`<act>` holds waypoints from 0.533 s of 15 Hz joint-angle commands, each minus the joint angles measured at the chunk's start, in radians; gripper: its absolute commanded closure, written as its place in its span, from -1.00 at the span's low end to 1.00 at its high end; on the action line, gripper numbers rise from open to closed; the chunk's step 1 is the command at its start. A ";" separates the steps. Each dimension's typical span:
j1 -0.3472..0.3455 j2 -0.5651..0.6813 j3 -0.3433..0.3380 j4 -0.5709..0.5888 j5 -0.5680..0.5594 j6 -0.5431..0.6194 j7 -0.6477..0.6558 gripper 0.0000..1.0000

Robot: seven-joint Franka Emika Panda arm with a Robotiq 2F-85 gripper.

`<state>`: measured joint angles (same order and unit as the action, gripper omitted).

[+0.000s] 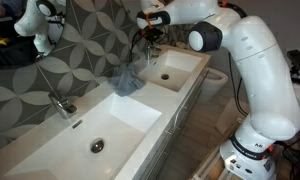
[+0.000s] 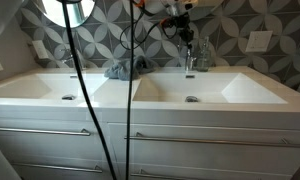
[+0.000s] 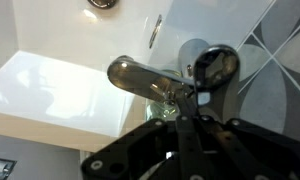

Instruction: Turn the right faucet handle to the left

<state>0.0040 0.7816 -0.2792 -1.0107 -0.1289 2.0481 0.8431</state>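
Grey patterned tile (image 2: 230, 25) backs the white vanity (image 2: 30, 92). The right faucet handle (image 3: 218, 65) sits at one o'clock from my pincer (image 3: 182, 108), whose fingers look pressed together, holding nothing. The chrome lever is probably rigid and slick, so I'd push its side rather than pinch.

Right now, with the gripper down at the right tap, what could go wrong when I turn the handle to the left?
1. The right faucet handle is smooth, rounded chrome. The gripper sits right against it, but I cannot tell whether it has a firm grip, so it may slip off mid-turn.
2. The tiled wall stands close behind the tap, so a wide sweep could knock the gripper into it.
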 commanded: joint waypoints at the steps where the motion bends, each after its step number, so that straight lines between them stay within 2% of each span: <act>1: 0.007 -0.043 -0.009 -0.058 -0.027 -0.057 -0.047 1.00; 5: 0.015 -0.221 0.007 -0.263 -0.042 0.003 -0.225 1.00; 6: 0.015 -0.261 0.016 -0.295 -0.039 0.019 -0.285 0.48; 8: 0.016 -0.350 0.039 -0.371 -0.016 0.043 -0.386 0.33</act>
<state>0.0091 0.6159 -0.2771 -1.1836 -0.1498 2.0391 0.5830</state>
